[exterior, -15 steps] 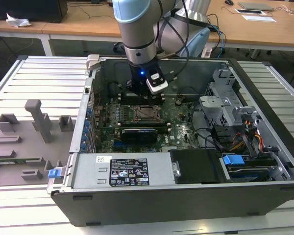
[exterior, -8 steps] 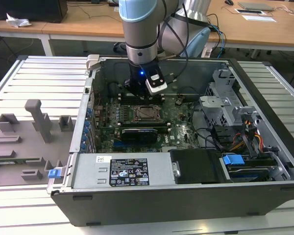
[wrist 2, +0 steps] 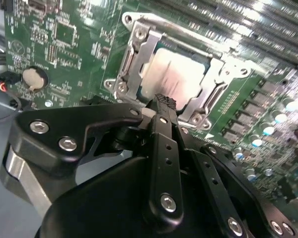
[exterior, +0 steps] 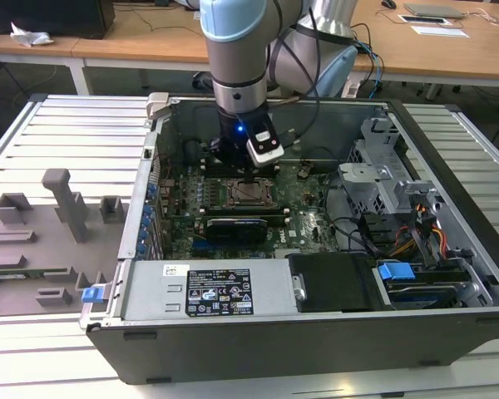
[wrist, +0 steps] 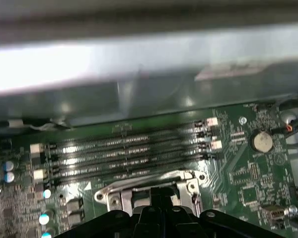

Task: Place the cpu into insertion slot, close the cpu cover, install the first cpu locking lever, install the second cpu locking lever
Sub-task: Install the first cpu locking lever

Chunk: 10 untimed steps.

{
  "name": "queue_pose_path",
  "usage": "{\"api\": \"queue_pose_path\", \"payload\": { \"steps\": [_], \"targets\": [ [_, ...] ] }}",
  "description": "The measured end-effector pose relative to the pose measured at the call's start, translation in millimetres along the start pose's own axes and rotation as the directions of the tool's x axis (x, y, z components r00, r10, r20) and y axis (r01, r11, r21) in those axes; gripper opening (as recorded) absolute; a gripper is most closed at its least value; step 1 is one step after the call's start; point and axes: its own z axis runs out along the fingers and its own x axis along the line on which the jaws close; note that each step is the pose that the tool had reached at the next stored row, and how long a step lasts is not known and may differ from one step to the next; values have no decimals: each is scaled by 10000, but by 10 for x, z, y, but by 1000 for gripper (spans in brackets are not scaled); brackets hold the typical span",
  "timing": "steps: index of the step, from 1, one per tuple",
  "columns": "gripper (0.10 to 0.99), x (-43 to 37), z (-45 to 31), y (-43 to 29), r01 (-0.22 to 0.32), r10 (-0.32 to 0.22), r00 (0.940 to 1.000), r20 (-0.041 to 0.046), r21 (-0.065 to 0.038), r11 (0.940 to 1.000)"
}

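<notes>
Silver-topped, the cpu (wrist 2: 181, 74) lies seated in the insertion slot (wrist 2: 139, 89) — the gripper (wrist 2: 161, 105) hangs just above its edge, fingers drawn together, gripping nothing — cpu cover (wrist 2: 131, 54) framing the chip.

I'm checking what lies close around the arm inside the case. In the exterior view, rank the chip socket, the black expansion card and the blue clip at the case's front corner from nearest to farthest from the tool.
1. Chip socket, directly under the tool.
2. Black expansion card, just in front of the socket.
3. Blue clip, outside the case at the exterior view's left.
</notes>
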Motion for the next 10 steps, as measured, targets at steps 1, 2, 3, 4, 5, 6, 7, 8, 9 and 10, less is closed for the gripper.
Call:
{"api": "queue_pose_path", "payload": {
  "steps": [1, 2, 3, 4, 5, 6, 7, 8, 9, 10],
  "targets": [
    [106, 0, -2, -17, 1, -1, 10000, 0, 8, 10000],
    [106, 1, -3, -33, 2, -2, 10000, 0, 15, 10000],
    [106, 1, -4, -47, 2, -2, 10000, 0, 20, 10000],
    [106, 1, -6, -66, 3, -3, 10000, 0, 29, 10000],
    [106, 1, -7, -80, 5, -5, 10000, 0, 36, 10000],
    [106, 1, -8, -97, 5, -5, 10000, 0, 43, 10000],
    [106, 1, -9, -111, 6, -6, 10000, 0, 50, 10000],
    [106, 1, -12, -140, 8, -8, 10000, -1, 67, 10000],
    [106, 0, -14, -170, 11, -11, 10000, -3, 86, 10000],
    [106, -1, -16, -196, 14, -14, 10000, -4, 103, 9999]
  ]
}}
